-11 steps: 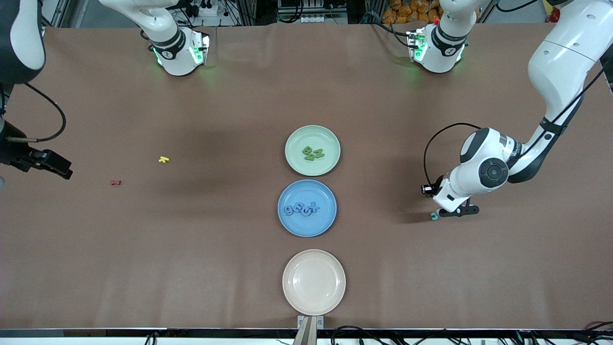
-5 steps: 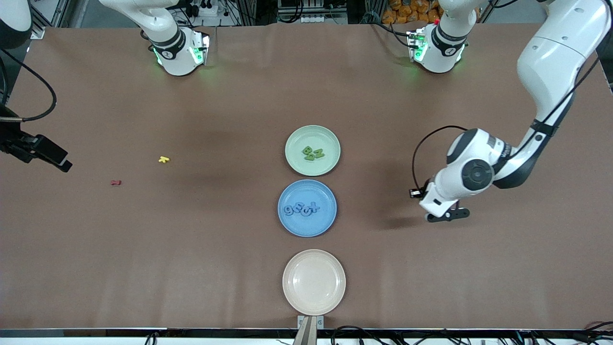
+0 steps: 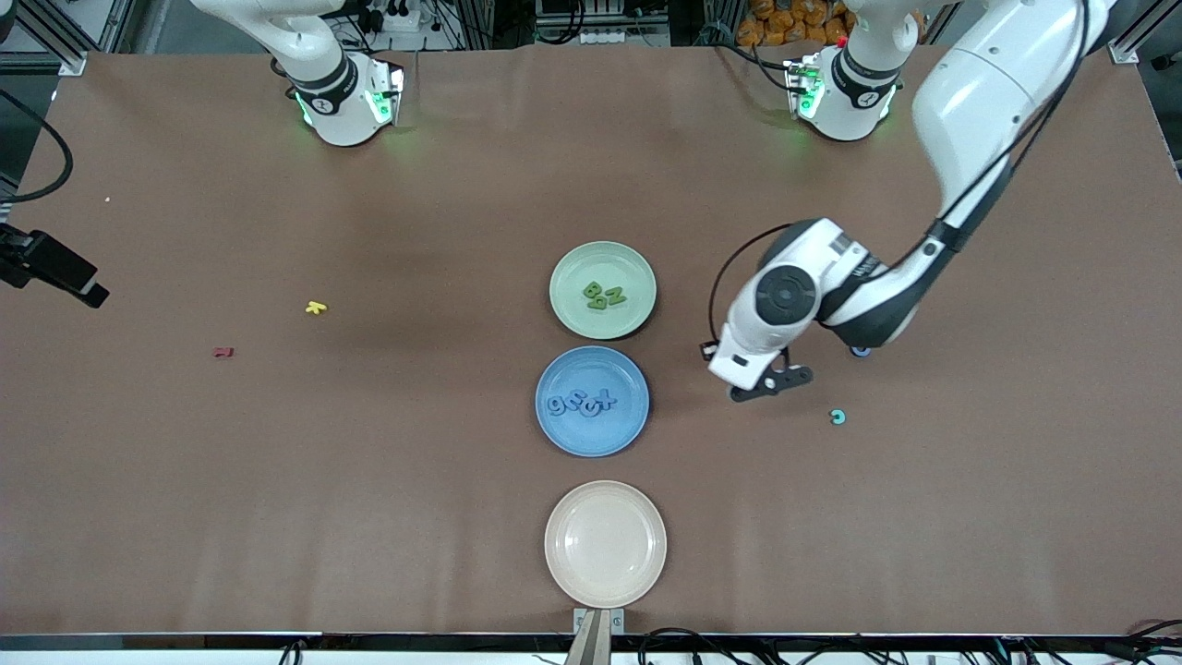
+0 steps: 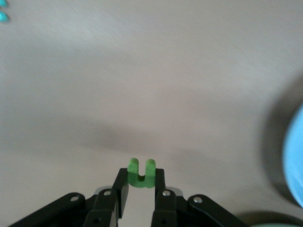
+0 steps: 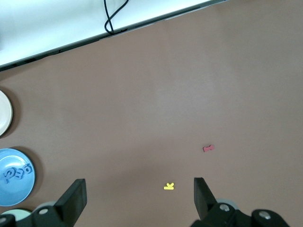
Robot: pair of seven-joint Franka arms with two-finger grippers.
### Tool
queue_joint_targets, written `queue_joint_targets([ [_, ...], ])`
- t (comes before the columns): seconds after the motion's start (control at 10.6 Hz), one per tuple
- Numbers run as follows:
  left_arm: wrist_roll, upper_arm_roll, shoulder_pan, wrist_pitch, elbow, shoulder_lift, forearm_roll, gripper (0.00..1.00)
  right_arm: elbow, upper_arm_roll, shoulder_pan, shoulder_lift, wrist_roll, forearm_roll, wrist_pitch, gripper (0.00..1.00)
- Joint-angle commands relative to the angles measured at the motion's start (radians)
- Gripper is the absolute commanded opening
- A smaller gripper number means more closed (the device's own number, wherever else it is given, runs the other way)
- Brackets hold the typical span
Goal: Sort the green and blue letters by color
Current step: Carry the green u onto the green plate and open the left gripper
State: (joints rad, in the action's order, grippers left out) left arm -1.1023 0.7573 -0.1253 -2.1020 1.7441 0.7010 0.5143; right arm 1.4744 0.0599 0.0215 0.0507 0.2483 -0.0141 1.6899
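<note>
My left gripper (image 3: 771,380) is shut on a small green letter (image 4: 141,174) and holds it over bare table beside the blue plate (image 3: 591,441), toward the left arm's end. The blue plate holds several light blue letters (image 3: 580,403). The green plate (image 3: 637,263) holds green letters (image 3: 604,296). A blue-green letter (image 3: 838,417) lies on the table toward the left arm's end. A bit of blue (image 3: 861,351) shows under the left forearm. My right gripper (image 5: 137,196) is open and empty, high over the right arm's end of the table.
An empty beige plate (image 3: 605,543) sits nearest the front camera. A tiny yellow letter (image 3: 316,308) and a tiny red letter (image 3: 223,352) lie toward the right arm's end; both show in the right wrist view, yellow (image 5: 169,186) and red (image 5: 208,148).
My left gripper has swung from beside the blue-green letter toward the plates; that letter stays on the table. My right gripper has drawn back toward the table's end.
</note>
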Motion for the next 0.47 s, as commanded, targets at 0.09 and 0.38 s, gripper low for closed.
queue_joint_targets([
  [0.09, -0.258, -0.021, 0.224, 0.02, -0.081, 0.006, -0.031, 0.0, 0.004, -0.005, 0.005, -0.018, 0.014, -0.017, -0.047, 1.0],
  [0.38, -0.41, -0.044, 0.369, 0.01, -0.127, 0.038, -0.039, 0.0, 0.02, -0.005, 0.003, -0.011, 0.016, -0.013, -0.042, 1.0],
])
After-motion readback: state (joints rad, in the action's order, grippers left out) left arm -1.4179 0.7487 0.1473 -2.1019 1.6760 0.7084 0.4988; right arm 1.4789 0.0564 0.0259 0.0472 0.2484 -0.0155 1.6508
